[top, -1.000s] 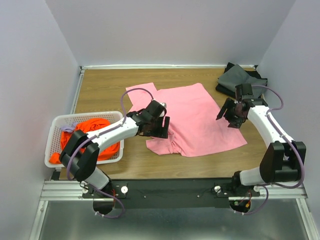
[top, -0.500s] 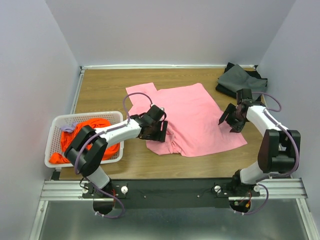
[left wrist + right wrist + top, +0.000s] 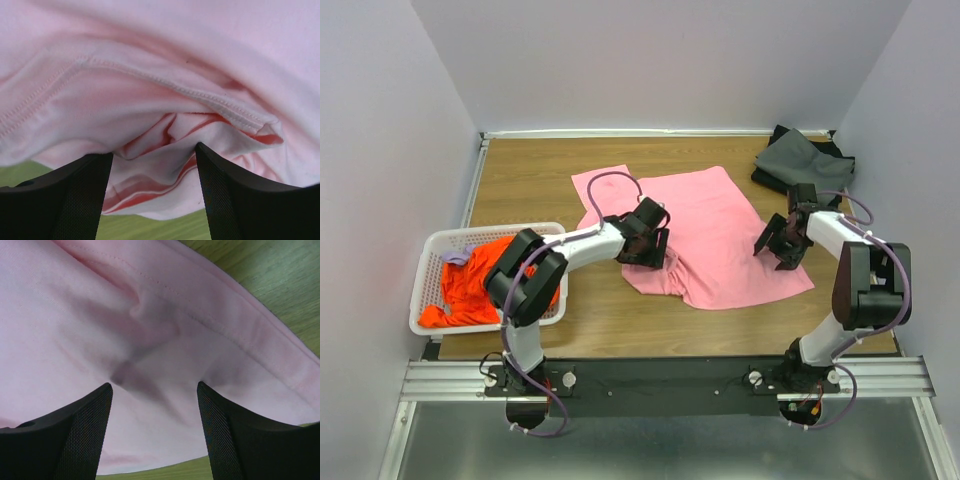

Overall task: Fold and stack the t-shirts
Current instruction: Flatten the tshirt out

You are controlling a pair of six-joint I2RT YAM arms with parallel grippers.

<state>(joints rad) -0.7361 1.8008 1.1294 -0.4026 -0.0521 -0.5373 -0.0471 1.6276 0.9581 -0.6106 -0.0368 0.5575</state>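
Pincers both stand open: my left pincer straddles a bunched seam of the pink shirt, my right pincer its opposite edge, cloth lying inside each gap. Gripping for the fold; next, I judge, close both and lift together.

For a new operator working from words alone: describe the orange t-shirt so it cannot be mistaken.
On the wooden table, look to the near left corner, where a white slotted basket sits. The orange t-shirt lies crumpled inside it. Nothing else is bright orange: the pink t-shirt is spread mid-table and the dark grey shirts sit at the far right corner.
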